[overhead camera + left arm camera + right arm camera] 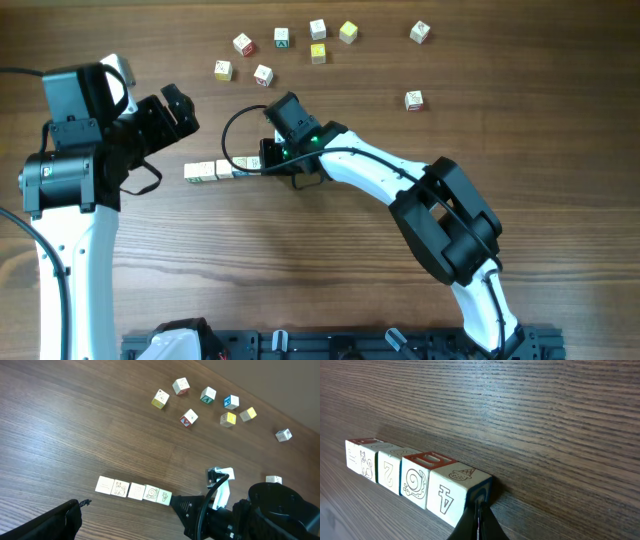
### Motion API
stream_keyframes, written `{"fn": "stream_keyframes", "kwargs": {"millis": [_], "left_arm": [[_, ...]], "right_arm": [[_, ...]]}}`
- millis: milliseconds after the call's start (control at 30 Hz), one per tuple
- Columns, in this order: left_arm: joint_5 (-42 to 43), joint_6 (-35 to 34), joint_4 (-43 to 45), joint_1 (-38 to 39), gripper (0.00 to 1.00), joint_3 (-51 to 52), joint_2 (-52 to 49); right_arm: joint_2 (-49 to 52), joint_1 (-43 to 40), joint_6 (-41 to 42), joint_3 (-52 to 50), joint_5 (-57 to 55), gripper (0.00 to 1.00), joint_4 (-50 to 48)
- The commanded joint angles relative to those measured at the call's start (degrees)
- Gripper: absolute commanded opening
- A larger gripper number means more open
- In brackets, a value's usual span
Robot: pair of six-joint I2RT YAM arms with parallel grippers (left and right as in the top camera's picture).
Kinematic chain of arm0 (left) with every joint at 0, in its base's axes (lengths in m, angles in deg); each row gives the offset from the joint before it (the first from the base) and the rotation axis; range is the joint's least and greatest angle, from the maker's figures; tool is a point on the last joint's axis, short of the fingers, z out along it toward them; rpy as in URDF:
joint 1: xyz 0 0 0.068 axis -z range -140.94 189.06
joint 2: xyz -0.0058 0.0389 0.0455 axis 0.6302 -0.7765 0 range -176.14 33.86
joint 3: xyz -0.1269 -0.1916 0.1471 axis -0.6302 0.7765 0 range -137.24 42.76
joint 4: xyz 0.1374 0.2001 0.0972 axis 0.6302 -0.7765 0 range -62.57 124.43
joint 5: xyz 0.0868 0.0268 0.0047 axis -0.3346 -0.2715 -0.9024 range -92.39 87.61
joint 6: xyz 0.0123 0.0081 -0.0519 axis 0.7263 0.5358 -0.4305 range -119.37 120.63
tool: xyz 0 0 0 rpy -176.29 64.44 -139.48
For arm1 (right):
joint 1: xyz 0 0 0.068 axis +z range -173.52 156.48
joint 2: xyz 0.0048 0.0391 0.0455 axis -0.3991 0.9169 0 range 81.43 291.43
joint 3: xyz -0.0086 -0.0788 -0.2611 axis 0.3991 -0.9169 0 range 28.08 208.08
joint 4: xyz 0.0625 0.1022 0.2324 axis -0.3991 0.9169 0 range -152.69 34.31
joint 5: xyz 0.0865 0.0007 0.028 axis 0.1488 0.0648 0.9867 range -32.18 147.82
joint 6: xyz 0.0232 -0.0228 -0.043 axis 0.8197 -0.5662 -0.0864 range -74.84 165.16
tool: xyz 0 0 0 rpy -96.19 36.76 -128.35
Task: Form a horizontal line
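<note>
Toward the worktop's [330, 290] left edge, horizontal line [222, 170] of five cubes, edge to edge. Right pincer [479, 516] closed, tips against its end; left pincer [180, 108] wide, apart.

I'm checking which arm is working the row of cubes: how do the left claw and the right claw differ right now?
The left claw is wide open; the right claw is shut. The left claw stands apart from the row of cubes, touching nothing; the right claw's tip sits against the row's near end, seemingly touching it. Both are black and hold nothing.
</note>
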Motion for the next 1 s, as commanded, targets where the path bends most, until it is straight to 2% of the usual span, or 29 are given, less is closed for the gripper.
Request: {"fn": "stream_keyframes", "kwargs": {"millis": [0, 233, 533, 967], "left_arm": [[-0.55, -0.46, 0.11, -0.22, 1.00, 0.39, 0.20], [-0.55, -0.46, 0.11, -0.22, 1.00, 0.39, 0.20], [-0.55, -0.46, 0.11, -0.22, 1.00, 0.39, 0.20], [-0.55, -0.46, 0.11, -0.22, 1.00, 0.39, 0.20]], "right_arm": [[1.20, -0.17, 0.22, -0.46, 1.18, 0.04, -0.31], [1.20, -0.17, 0.81, -0.46, 2.82, 0.04, -0.79], [1.20, -0.57, 0.68, -0.46, -3.45, 0.04, 0.61], [1.81, -0.55, 0.90, -0.46, -4.04, 0.04, 0.61]]}}
